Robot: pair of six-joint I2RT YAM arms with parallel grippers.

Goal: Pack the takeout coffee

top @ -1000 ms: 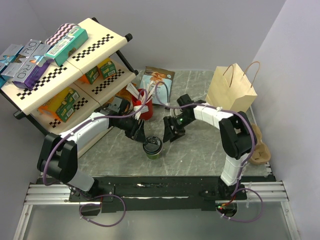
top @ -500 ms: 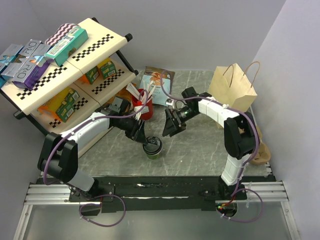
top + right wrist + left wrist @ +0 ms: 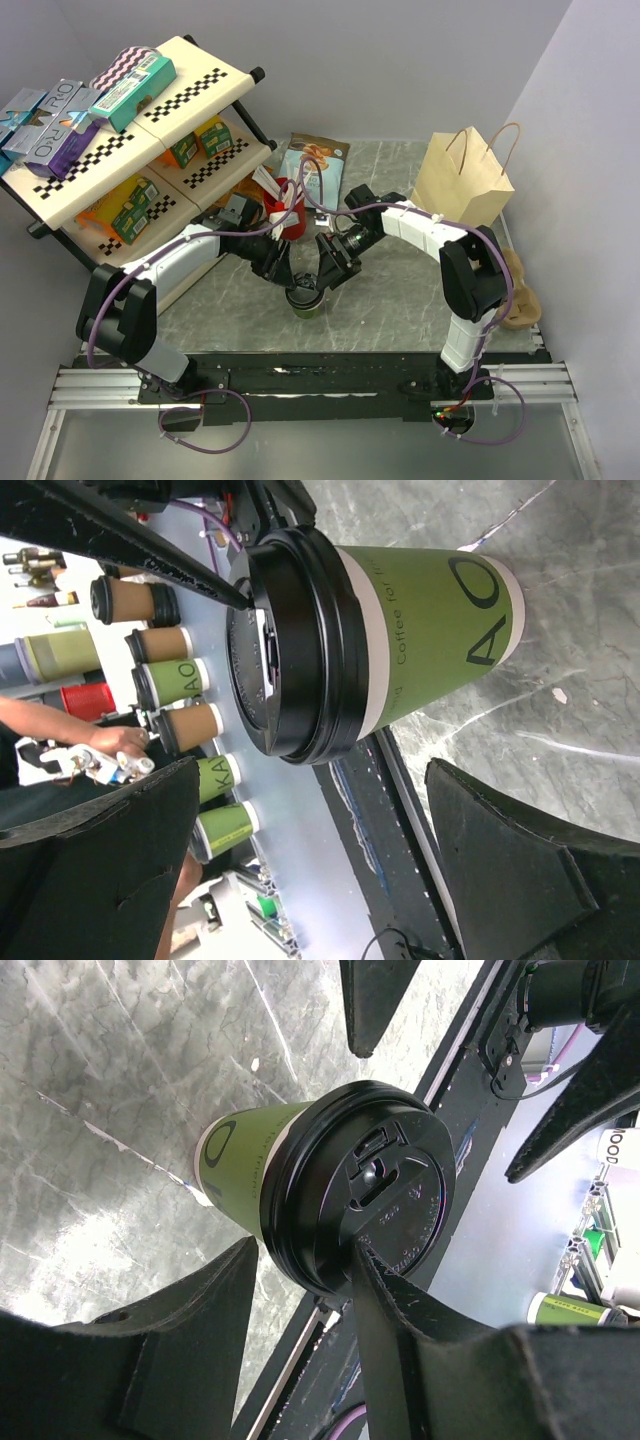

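Observation:
The takeout coffee (image 3: 305, 298) is a green paper cup with a black lid and stands upright near the table's front edge. My left gripper (image 3: 285, 272) reaches it from the left. In the left wrist view one of the left gripper's (image 3: 305, 1250) fingers lies on the lid's (image 3: 385, 1185) top. The other finger sits against the cup wall (image 3: 245, 1170) just under the rim, but the gripper is still part open. My right gripper (image 3: 328, 272) hangs close on the cup's right. In its own view the right gripper (image 3: 312, 770) is wide open, with the cup (image 3: 430, 620) just ahead of its fingers.
A red cup with white stirrers (image 3: 288, 215) stands right behind my left gripper. A snack pouch (image 3: 315, 165) lies at the back. A brown paper bag (image 3: 462, 180) stands open at the back right, a cardboard cup carrier (image 3: 520, 295) at the right edge, a stocked shelf rack (image 3: 150, 130) on the left.
My right gripper opened wide, drew back to the right, then came in close to the cup's right side again. The left gripper and the cup stayed put.

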